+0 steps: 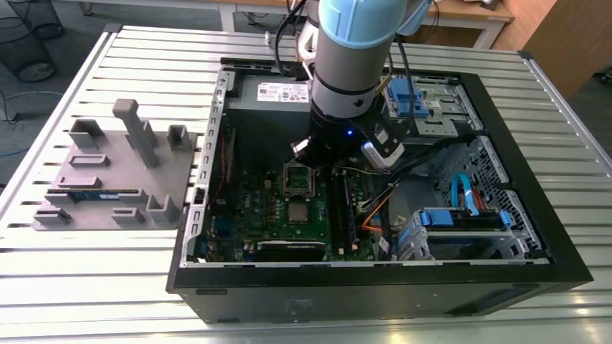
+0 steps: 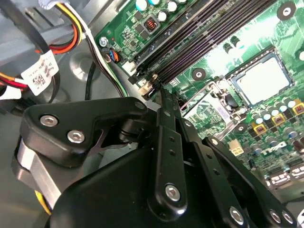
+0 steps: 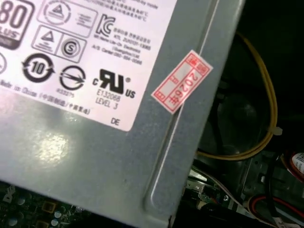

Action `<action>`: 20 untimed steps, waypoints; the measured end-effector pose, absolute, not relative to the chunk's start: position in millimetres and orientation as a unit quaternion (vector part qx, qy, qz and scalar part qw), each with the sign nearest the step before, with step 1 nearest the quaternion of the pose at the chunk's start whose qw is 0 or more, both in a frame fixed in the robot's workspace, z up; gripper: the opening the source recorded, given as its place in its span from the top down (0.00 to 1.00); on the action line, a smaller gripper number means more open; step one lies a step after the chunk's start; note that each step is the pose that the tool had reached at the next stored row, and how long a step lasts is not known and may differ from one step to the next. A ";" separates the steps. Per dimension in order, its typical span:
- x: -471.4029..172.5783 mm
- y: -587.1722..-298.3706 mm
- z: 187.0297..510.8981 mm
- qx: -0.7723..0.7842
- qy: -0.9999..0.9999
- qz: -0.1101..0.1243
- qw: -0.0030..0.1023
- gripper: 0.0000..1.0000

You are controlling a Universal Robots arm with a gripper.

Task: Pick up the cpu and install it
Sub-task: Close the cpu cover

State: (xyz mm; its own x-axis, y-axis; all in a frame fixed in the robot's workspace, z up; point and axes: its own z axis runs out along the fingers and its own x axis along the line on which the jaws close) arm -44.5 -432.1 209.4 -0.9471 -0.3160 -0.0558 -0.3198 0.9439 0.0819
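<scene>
**Hovering Close, With Nothing Held**

In the exterior view, the arm's black gripper [image 1: 323,163] hangs low inside the big black open computer case [image 1: 383,290], over the flat green board [image 1: 254,208]. The cpu [image 1: 299,211], a small flat silver square chip, lies flat on the board. It looks like it sits in its spot in the socket. Between the gripper and the chip is the silver metal socket frame [image 1: 298,179], which looks tipped open. So from the jaws, the chip lies past the frame, lower down in this picture, toward the near wall of the case. The chip is square, so it has no long side to line up with. At the exterior view's left, on the ribbed metal table [image 1: 96,287], a grey plastic holder [image 1: 105,168] carries a long thin blue-green memory stick [image 1: 96,193].

In the second wrist view, the gripper's two black fingers [image 2: 168,142] run side by side and meet at the tips. The jaws are pinched together with nothing between them. The frame [image 2: 209,111] comes first beyond the tips, and the cpu [image 2: 263,78] after it, beside the long black memory slots [image 2: 204,42].

In the first wrist view, a big grey metal power box [image 3: 95,156] sits close, with a red and white sticker [image 3: 182,81] on it and a thin yellow wire [image 3: 270,109] beside it.
</scene>
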 end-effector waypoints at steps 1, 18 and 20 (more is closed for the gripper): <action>-44.4 -432.0 209.3 -0.166 0.985 0.045 0.021 0.89; -45.0 -431.7 203.9 -0.167 0.983 0.068 0.025 0.89; -45.8 -431.7 203.6 -0.167 0.983 0.072 0.025 0.89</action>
State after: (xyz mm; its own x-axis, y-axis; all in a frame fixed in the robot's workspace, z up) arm -45.8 -431.7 203.6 -0.9431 -0.3242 -0.0736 -0.3315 0.9340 0.1331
